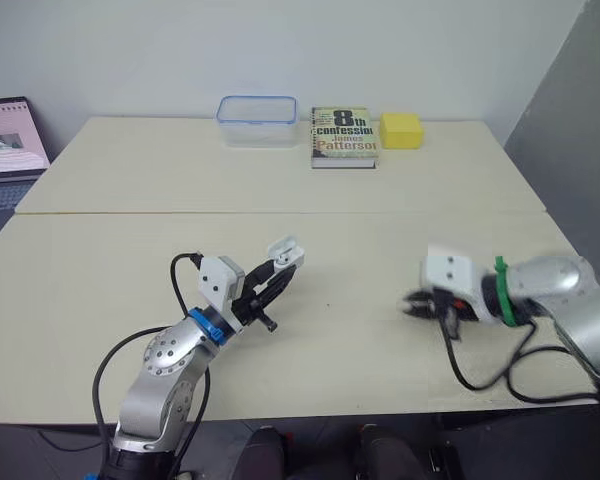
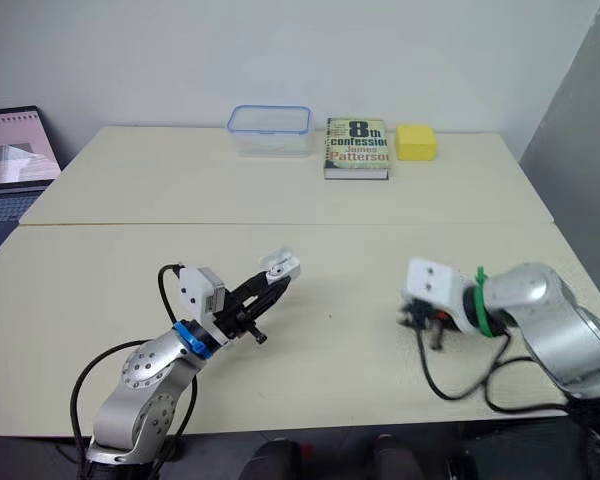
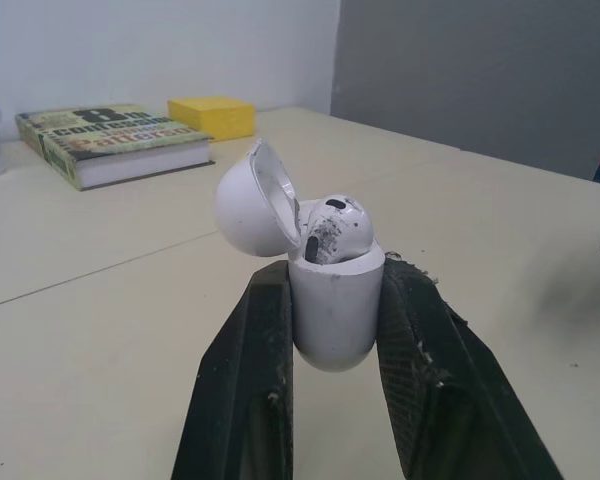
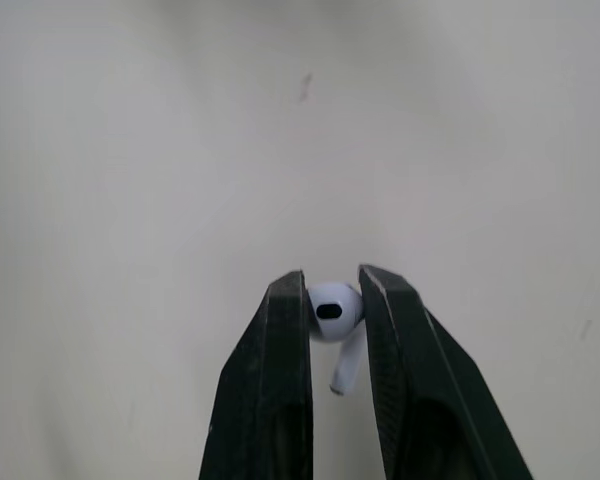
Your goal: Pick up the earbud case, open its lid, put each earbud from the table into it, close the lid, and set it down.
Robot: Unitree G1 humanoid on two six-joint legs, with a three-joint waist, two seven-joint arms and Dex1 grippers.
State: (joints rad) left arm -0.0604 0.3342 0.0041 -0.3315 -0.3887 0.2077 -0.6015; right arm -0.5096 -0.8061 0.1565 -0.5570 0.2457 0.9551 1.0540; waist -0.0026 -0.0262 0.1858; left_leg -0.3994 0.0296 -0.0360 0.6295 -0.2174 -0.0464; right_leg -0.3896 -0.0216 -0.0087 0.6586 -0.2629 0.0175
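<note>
The left gripper [image 3: 335, 275] has its fingers [image 3: 240, 380] clamped on the small white glossy plastic earbud case [image 3: 335, 325], held above the pale bench [image 1: 380, 340], hinged lid [image 3: 242, 200] open — one white earbud [image 3: 335, 228] seated. At 4 o'clock from it, the right gripper [image 4: 332, 285] pinches the second white earbud [image 4: 330, 310]. Remaining, by judgement: insert, close, set down.

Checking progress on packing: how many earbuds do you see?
2. One white earbud sits in the open white plastic case held by the left pincer; the other earbud is pinched in the right pincer.
</note>
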